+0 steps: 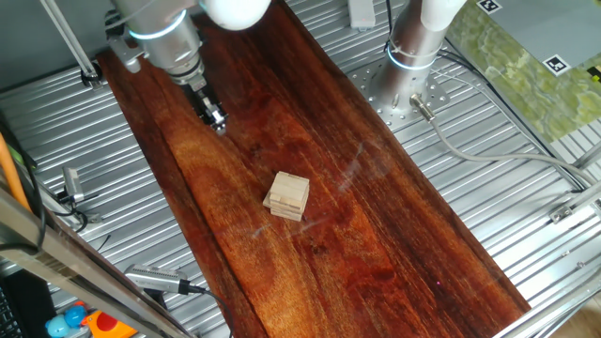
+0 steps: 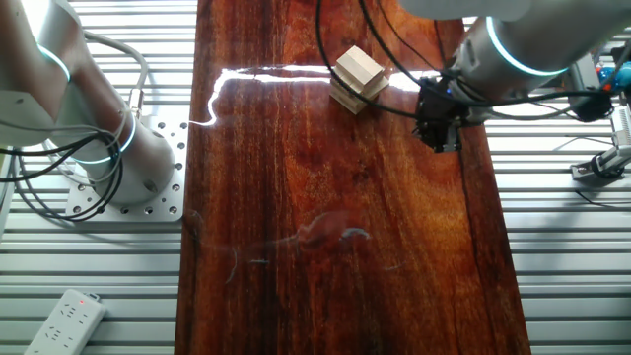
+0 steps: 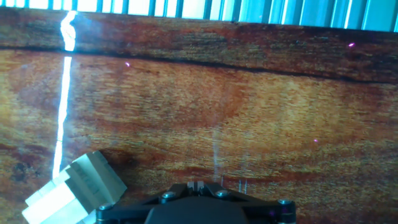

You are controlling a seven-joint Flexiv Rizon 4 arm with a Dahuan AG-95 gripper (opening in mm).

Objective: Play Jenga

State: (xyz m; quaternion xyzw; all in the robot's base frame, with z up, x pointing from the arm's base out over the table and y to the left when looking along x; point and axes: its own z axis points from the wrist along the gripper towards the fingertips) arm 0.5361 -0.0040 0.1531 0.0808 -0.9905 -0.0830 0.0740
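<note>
The Jenga stack [image 1: 287, 196] is a small pile of pale wooden blocks in crossed layers on the dark wooden board [image 1: 376, 244]. It also shows in the other fixed view [image 2: 357, 77] and at the lower left of the hand view [image 3: 73, 191]. My gripper [image 1: 216, 119] hangs over the board, apart from the stack, up and to the left of it in one fixed view. In the other fixed view the gripper [image 2: 441, 133] is to the right of the stack. In the hand view the gripper [image 3: 199, 184] has its fingers together, shut and empty.
Ribbed metal table [image 1: 526, 235] lies on both sides of the board. A second arm's base [image 1: 406, 80] stands at the far right of the board, with cables [image 1: 470, 150]. A power strip [image 2: 64, 320] lies at the lower left of the other fixed view.
</note>
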